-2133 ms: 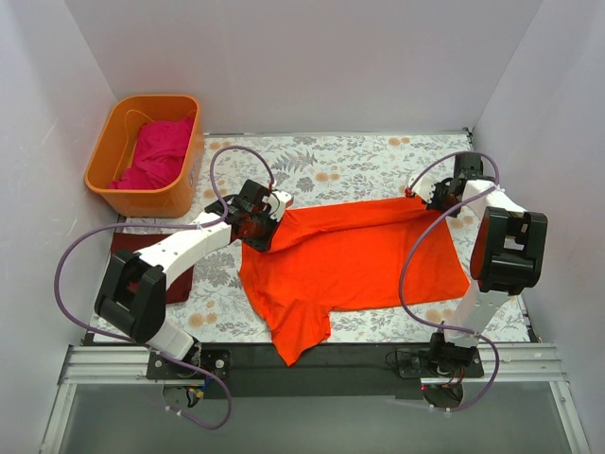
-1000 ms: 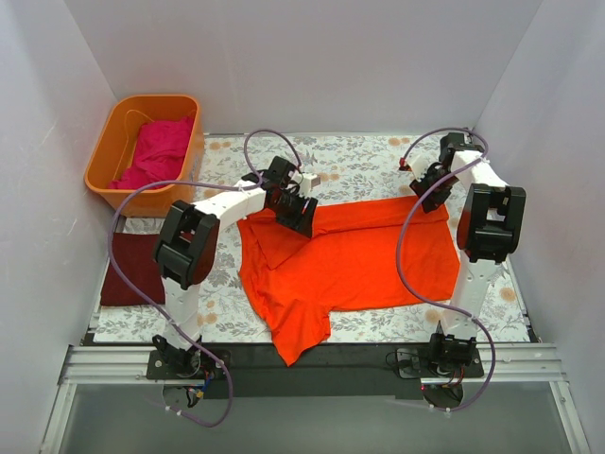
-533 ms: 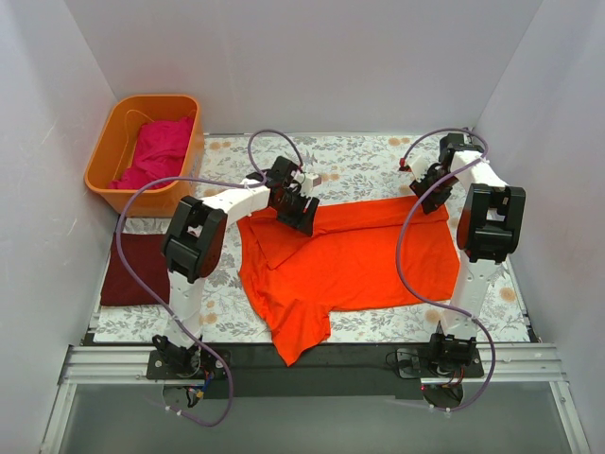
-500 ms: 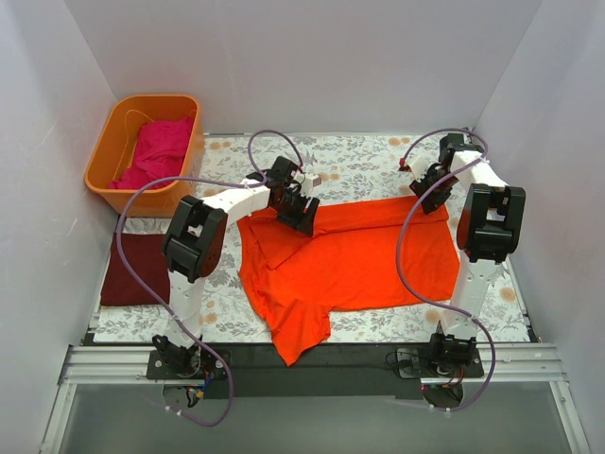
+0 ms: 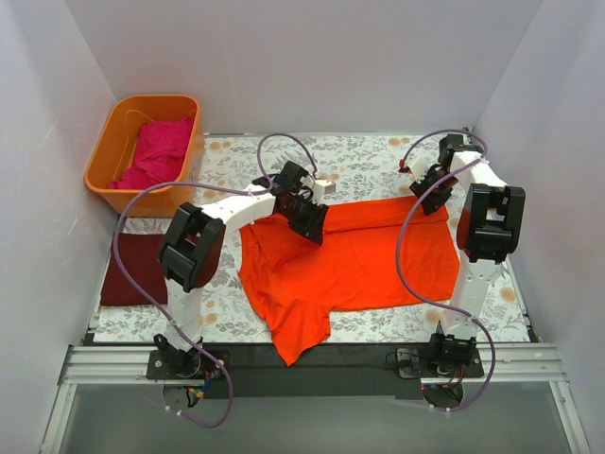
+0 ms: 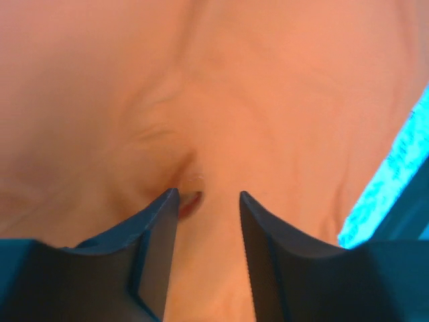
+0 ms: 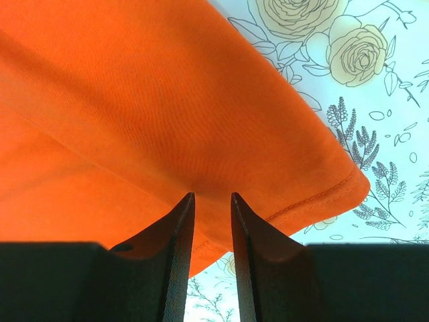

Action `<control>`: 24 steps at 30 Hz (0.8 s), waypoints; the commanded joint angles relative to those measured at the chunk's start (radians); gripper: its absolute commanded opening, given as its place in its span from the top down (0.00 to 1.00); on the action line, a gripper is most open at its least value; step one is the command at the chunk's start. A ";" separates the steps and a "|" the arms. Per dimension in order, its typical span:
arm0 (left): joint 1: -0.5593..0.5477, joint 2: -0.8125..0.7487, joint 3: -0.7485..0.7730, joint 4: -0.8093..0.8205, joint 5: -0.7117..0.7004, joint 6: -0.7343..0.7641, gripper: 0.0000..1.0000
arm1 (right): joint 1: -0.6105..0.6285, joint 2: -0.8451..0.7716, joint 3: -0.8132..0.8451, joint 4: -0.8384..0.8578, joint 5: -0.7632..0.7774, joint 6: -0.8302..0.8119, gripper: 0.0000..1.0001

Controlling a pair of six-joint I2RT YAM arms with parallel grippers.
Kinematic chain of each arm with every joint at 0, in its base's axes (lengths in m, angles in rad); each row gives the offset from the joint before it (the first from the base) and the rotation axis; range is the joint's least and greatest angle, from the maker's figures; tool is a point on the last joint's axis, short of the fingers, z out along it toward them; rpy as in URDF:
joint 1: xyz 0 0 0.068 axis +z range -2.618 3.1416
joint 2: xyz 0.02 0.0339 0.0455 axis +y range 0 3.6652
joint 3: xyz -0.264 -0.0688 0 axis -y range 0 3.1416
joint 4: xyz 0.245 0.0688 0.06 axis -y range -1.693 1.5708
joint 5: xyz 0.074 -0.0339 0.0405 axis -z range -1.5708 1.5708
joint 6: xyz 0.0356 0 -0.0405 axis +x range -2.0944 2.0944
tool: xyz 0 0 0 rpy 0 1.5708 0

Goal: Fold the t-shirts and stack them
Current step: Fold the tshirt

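Observation:
The orange-red t-shirt (image 5: 359, 260) lies spread across the middle of the table, its far edge folded over. My left gripper (image 5: 307, 216) presses on its far left part. In the left wrist view the cloth (image 6: 268, 100) fills the frame; the left gripper (image 6: 208, 196) has its jaws partly apart, with a small pucker at one fingertip (image 6: 167, 208), and a pinch cannot be made out. My right gripper (image 5: 427, 196) is at the far right corner, its jaws (image 7: 212, 194) narrowly set on the shirt's folded hem (image 7: 134, 100). A folded maroon t-shirt (image 5: 137, 268) lies at the left. A magenta t-shirt (image 5: 156, 151) sits in the tub.
The orange plastic tub (image 5: 102, 156) stands at the far left corner, beyond the table's flowered cloth (image 5: 359, 161). White walls close in on three sides. Purple cables loop above both arms. A black rail with the arm bases runs along the near edge.
My left gripper has slid a little to the right along the shirt's far edge, and the flap on the shirt's left side now lies flatter. The right arm has stayed put.

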 commanded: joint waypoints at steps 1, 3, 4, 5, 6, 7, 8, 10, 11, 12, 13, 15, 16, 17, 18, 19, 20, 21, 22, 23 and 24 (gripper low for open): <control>-0.082 -0.093 -0.010 -0.030 0.044 0.050 0.65 | 0.005 -0.007 0.018 -0.016 -0.002 0.002 0.66; -0.132 -0.101 -0.006 -0.061 0.020 0.082 0.69 | 0.009 -0.011 0.018 -0.018 -0.011 0.007 0.66; -0.137 -0.114 0.002 -0.069 0.021 0.087 0.69 | 0.012 -0.020 0.016 -0.016 -0.017 0.009 0.66; -0.128 -0.122 0.008 -0.093 0.014 0.076 0.74 | 0.019 -0.029 0.013 -0.019 -0.037 0.016 0.66; -0.111 -0.134 0.011 -0.099 0.032 0.067 0.76 | 0.025 -0.040 0.008 -0.019 -0.049 0.019 0.66; -0.043 -0.168 0.008 -0.101 0.058 0.048 0.77 | 0.031 -0.074 0.001 -0.019 -0.087 0.019 0.66; 0.005 -0.188 0.004 -0.098 0.081 -0.022 0.77 | 0.046 -0.094 -0.020 -0.019 -0.115 0.021 0.67; 0.170 -0.258 -0.015 -0.081 0.167 -0.082 0.76 | 0.064 -0.170 -0.047 -0.018 -0.173 0.022 0.68; 0.220 -0.283 -0.042 -0.077 0.173 -0.106 0.76 | 0.075 -0.196 -0.062 -0.016 -0.234 0.022 0.68; 0.260 -0.315 -0.056 -0.077 0.170 -0.105 0.76 | 0.110 -0.224 -0.089 -0.014 -0.259 0.021 0.69; 0.318 -0.341 -0.073 -0.077 0.103 -0.104 0.77 | 0.130 -0.267 -0.100 -0.011 -0.281 0.021 0.69; 0.364 -0.400 -0.122 -0.096 0.045 -0.082 0.81 | 0.196 -0.324 -0.125 -0.002 -0.338 0.022 0.72; 0.418 -0.406 -0.137 -0.110 0.046 -0.078 0.83 | 0.224 -0.338 -0.133 0.008 -0.365 0.028 0.72; 0.444 -0.410 -0.150 -0.130 0.054 -0.076 0.85 | 0.282 -0.350 -0.137 0.016 -0.375 0.035 0.74; 0.469 -0.409 -0.176 -0.133 0.061 -0.084 0.88 | 0.313 -0.358 -0.139 0.022 -0.382 0.042 0.75; 0.513 -0.404 -0.187 -0.130 0.073 -0.093 0.90 | 0.380 -0.365 -0.137 0.039 -0.399 0.065 0.76; 0.527 -0.401 -0.199 -0.112 0.074 -0.107 0.91 | 0.417 -0.367 -0.137 0.048 -0.399 0.078 0.76; 0.535 -0.386 -0.219 -0.101 0.064 -0.131 0.93 | 0.452 -0.362 -0.139 0.062 -0.396 0.091 0.76; 0.542 -0.374 -0.220 -0.095 0.054 -0.139 0.94 | 0.489 -0.359 -0.140 0.074 -0.386 0.117 0.76; 0.542 -0.359 -0.222 -0.093 0.043 -0.145 0.96 | 0.559 -0.355 -0.140 0.099 -0.381 0.127 0.76; 0.542 -0.316 -0.213 -0.096 0.031 -0.153 0.97 | 0.593 -0.349 -0.145 0.113 -0.373 0.139 0.76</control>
